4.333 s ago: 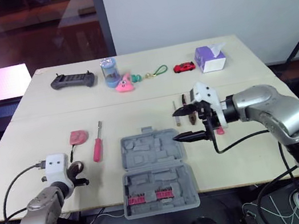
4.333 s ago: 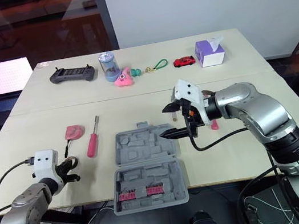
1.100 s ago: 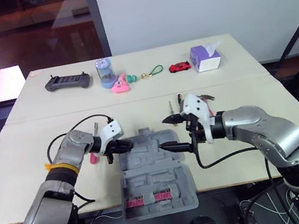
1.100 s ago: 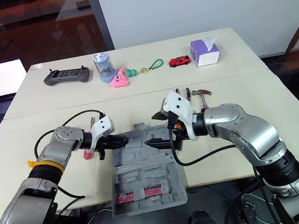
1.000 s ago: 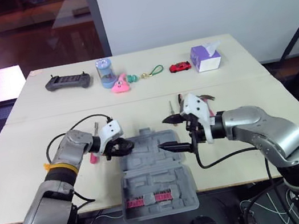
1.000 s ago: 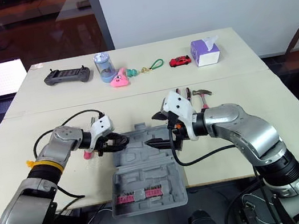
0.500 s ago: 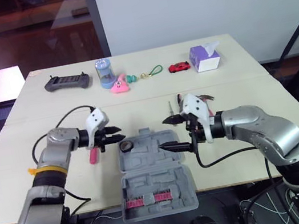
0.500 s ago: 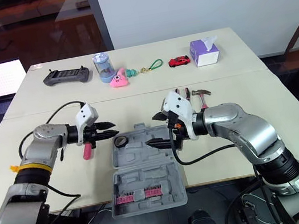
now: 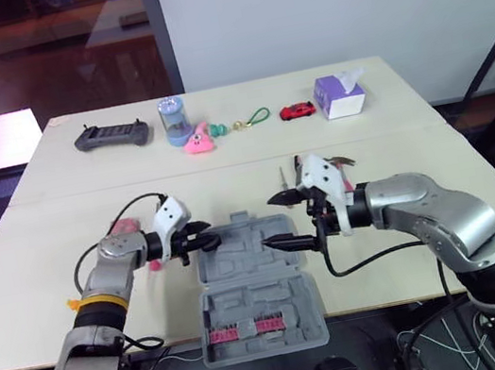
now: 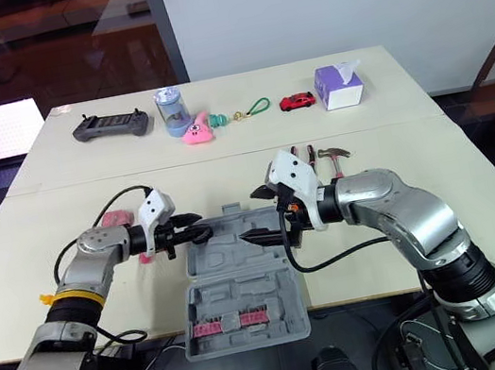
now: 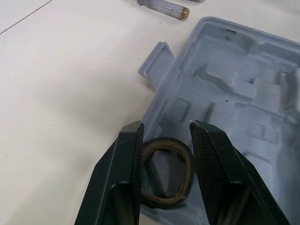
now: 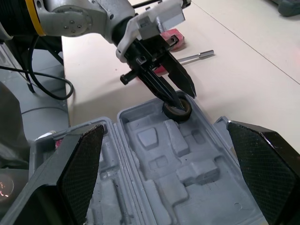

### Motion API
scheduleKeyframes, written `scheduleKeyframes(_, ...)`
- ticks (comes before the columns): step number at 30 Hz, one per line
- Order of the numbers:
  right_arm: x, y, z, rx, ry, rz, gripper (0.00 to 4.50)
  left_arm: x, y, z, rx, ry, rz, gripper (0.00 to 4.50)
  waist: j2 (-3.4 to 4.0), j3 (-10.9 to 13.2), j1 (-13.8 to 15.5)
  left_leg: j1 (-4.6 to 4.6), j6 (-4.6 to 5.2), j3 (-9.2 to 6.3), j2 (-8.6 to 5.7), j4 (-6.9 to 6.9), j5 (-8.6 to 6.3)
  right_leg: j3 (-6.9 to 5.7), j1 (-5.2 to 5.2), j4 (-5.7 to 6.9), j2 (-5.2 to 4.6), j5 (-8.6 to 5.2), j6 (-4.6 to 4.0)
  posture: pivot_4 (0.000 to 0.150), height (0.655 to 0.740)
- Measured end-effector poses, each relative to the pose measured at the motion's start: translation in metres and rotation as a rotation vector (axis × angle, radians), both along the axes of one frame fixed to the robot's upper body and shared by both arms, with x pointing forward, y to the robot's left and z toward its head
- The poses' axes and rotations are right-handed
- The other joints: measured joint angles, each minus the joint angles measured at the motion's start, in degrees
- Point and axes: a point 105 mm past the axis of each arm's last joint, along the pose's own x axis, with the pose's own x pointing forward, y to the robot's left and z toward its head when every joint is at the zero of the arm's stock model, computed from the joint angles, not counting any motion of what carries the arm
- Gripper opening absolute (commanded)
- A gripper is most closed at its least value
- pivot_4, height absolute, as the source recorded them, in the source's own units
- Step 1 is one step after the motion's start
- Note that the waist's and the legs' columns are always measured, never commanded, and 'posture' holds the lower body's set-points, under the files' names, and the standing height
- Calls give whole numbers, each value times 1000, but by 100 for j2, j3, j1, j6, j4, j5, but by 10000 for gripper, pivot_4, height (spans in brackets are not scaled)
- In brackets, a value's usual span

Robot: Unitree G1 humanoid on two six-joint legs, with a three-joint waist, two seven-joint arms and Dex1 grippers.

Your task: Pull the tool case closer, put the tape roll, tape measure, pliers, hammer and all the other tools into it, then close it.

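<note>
The grey tool case (image 9: 266, 287) lies open at the table's front middle, with red bit holders in its near half. The dark tape roll (image 11: 165, 145) rests in the case's far left corner (image 12: 177, 110). My left gripper (image 9: 211, 240) reaches in from the left, open, one finger (image 11: 126, 159) on each side of the roll. My right gripper (image 9: 277, 222) hovers wide open over the case's far right edge, holding nothing. Left of the case, the pink tape measure (image 10: 117, 216) and red screwdriver (image 9: 153, 261) lie behind my left arm. Pliers (image 10: 299, 153) and hammer (image 10: 330, 153) lie behind my right gripper.
A small screwdriver (image 9: 282, 179) lies beside the pliers. Along the far edge sit a black controller (image 9: 110, 135), a blue cup (image 9: 173, 119), a pink toy (image 9: 198, 139), a green key loop (image 9: 259, 116), a red toy car (image 9: 298, 111) and a tissue box (image 9: 341, 96).
My left gripper set the tape roll in the case's corner, let go and drew back left; now it has come back and straddles the roll. The right gripper has stayed put.
</note>
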Motion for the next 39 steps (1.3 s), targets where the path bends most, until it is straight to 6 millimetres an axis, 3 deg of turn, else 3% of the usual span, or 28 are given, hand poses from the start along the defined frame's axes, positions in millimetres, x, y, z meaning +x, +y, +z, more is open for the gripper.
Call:
scheduleKeyframes(8, 1, 0, 1, -3, -8, -1, 45000, 1, -1, -21, 61, -1, 0, 16508, 1, -3, 6, 3, 0, 0, 0, 1, 0, 0, 4, 0, 0, 0, 0, 1500, 7400)
scheduleKeyframes(17, 1, -1, -1, -3, -3, -6, 45000, 1, -2, -19, 53, 4, -11, 16508, 1, -4, 9, 4, 1, -1, -1, 4, 0, -1, 8, 1, -1, 0, 0, 1500, 7400)
scheduleKeyframes(20, 1, -8, -4, -22, 2, -23, 45000, -1, 7, -14, 37, 21, -1, 16508, 0, -3, -1, 2, 0, -2, -1, 3, 0, -1, 4, 2, 0, 0, 0, 1500, 7400)
scheduleKeyframes(21, 4, -14, -4, -20, 2, -45, 45000, -2, 15, -9, 25, 17, 15, 16508, 0, -3, -25, 3, 0, -2, -1, 2, 0, -1, 2, 2, 0, 0, 0, 1500, 7400)
scheduleKeyframes(24, 20, -37, -1, -5, -16, -156, 45000, -6, 41, 16, -26, -29, 79, 24558, 0, -3, -81, 3, 0, -4, 0, -2, 0, 0, -1, 9, -1, 0, 0, 1500, 7400)
scheduleKeyframes(28, 31, -68, -6, -4, -24, -263, 45000, -26, 61, 34, -73, -71, 131, 42338, 0, -3, -105, 3, 2, -4, 0, -3, -1, 0, -1, 8, -1, 0, 0, 1500, 7400)
scheduleKeyframes(29, 34, -76, -10, -3, -19, -297, 45000, -31, 68, 34, -81, -71, 155, 44449, 1, -3, -113, 3, 2, -3, 0, -3, -1, 1, -1, 9, -2, 0, 0, 1500, 7400)
scheduleKeyframes(33, 36, -121, -27, -26, -20, -439, 45000, -63, 105, 31, -111, -70, 317, 44449, 3, -2, -121, 6, 34, 0, 1, -5, -19, 4, -3, 9, -2, 0, 0, 1500, 7400)
scheduleKeyframes(36, 25, -154, -40, -41, -9, -531, 45000, -88, 139, 23, -121, -65, 485, 44449, 2, -2, -86, 7, 37, 1, 2, -5, -21, 4, 2, 6, -3, 0, 0, 1500, 7400)
scheduleKeyframes(39, 11, -170, -54, -40, 20, -579, 45000, -105, 162, 19, -123, -65, 602, 44449, 2, -2, 1, 12, 37, 4, 2, -3, -21, 4, 9, 6, -3, 0, -1, 1500, 7400)
